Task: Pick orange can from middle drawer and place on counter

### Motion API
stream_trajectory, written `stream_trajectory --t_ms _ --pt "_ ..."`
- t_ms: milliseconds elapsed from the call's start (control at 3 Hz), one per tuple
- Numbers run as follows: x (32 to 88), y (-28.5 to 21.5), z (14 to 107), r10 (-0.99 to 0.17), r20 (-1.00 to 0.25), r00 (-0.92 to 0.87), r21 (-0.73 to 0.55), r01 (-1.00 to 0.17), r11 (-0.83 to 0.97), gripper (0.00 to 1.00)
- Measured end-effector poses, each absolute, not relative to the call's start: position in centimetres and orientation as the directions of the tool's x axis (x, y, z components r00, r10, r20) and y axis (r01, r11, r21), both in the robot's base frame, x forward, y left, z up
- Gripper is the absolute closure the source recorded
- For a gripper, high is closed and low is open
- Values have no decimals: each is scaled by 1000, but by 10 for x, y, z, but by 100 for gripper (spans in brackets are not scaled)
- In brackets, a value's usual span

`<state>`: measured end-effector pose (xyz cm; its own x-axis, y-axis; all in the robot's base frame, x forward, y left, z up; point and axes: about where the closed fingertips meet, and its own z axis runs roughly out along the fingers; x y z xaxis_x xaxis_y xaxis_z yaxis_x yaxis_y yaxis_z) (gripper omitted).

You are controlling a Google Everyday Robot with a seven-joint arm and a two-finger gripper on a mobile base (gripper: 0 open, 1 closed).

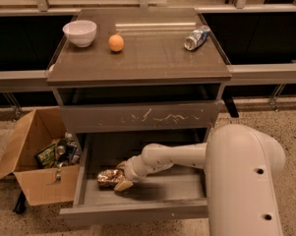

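Tool is sitting low in the middle drawer, touching the orange can for a grasp — clamped or not, I cannot tell.

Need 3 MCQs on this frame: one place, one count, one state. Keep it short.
1. The orange can lies:
A) in the open middle drawer, at the gripper
B) on the floor
C) in the top drawer

2. Things on the counter:
A) one
B) three
C) five

3. The silver-and-blue can is:
A) upright
B) lying on its side
C) stacked on another can

Key:
1 A: the can rests on the drawer floor, with the gripper right beside it.
2 B: a white bowl, an orange fruit and the silver-and-blue can.
3 B: its length runs flat along the counter.
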<state>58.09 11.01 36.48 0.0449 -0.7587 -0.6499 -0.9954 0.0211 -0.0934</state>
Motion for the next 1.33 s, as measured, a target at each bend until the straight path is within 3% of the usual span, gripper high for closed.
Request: stream_trajectory --t_ms 667,1000,1333 --pt "581 97 392 -723 -686 87 -156 -987 30 89" --pt "575 70 429 -667 -735 122 -194 -980 35 100" --pt "573 60 432 -663 -739 121 -200 -979 45 100"
